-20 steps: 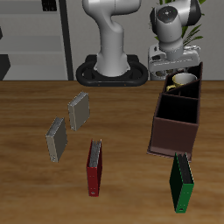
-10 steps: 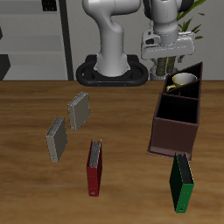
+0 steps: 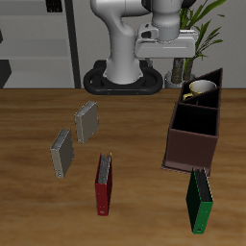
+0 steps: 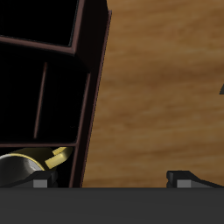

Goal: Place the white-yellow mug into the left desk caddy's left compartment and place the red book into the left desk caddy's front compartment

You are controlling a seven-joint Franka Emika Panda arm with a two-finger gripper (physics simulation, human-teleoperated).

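The white-yellow mug (image 3: 200,89) sits inside the end section of the dark-brown left desk caddy (image 3: 190,150) that lies farthest back; its yellow handle (image 4: 58,157) shows in the wrist view beside the caddy (image 4: 93,87) wall. My gripper (image 3: 177,69) hangs open and empty, high above the table next to that end of the caddy. In the wrist view its fingertips (image 4: 39,180) stand far apart. The red book (image 3: 103,183) lies on the table near the front edge, far from the gripper.
A green book (image 3: 198,200) lies just in front of the caddy. Two grey books (image 3: 87,121) (image 3: 61,152) lie beyond the red book. The robot's base (image 3: 123,75) and a plant (image 3: 197,24) stand at the back.
The gripper has risen and moved sideways off the caddy's mug section toward the robot's base. The mug stays in the caddy; the books have not moved.
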